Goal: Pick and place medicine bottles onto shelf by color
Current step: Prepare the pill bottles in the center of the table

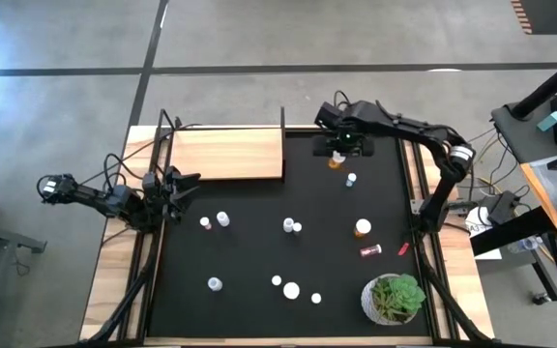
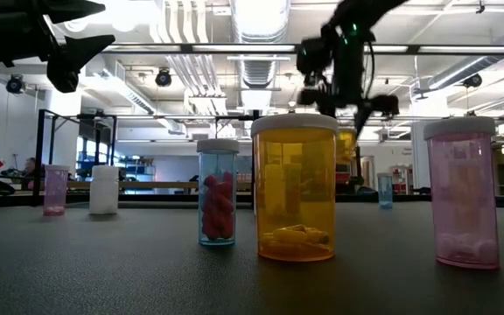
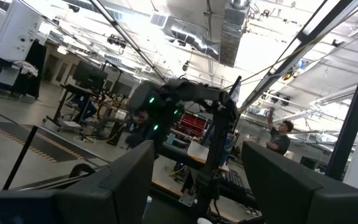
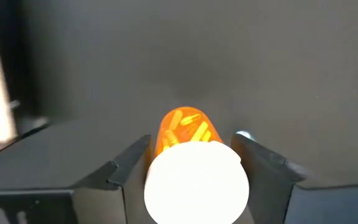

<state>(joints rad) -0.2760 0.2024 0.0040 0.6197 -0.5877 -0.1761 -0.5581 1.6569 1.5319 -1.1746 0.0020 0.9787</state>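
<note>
My right gripper [image 1: 339,152] hangs over the far part of the black mat [image 1: 259,251], just right of the light-wood shelf [image 1: 225,153], and is shut on a small orange medicine bottle [image 4: 182,127] with a white cap. My left gripper [image 1: 190,184] is open and empty at the mat's left edge, in front of the shelf; it points up into the room. Several other bottles stand loose on the mat, among them white ones [image 1: 222,219], an orange one [image 1: 363,228] and a dark red one [image 1: 370,250] lying on its side. My right gripper pinches the orange bottle between its two fingers [image 4: 132,165] at its top end, at the white cap [image 4: 196,180]. The fingers come from above, pointing down. The bottle hangs upright below them, and in the low view [image 2: 346,144] it is clear of the mat.
A green plant in a white pot [image 1: 393,298] stands at the mat's near right corner. A small blue bottle [image 1: 352,179] stands just in front of my right gripper. In the low view a large orange bottle [image 2: 294,188], a vial of red pills [image 2: 218,192] and a pink bottle [image 2: 462,192] stand close.
</note>
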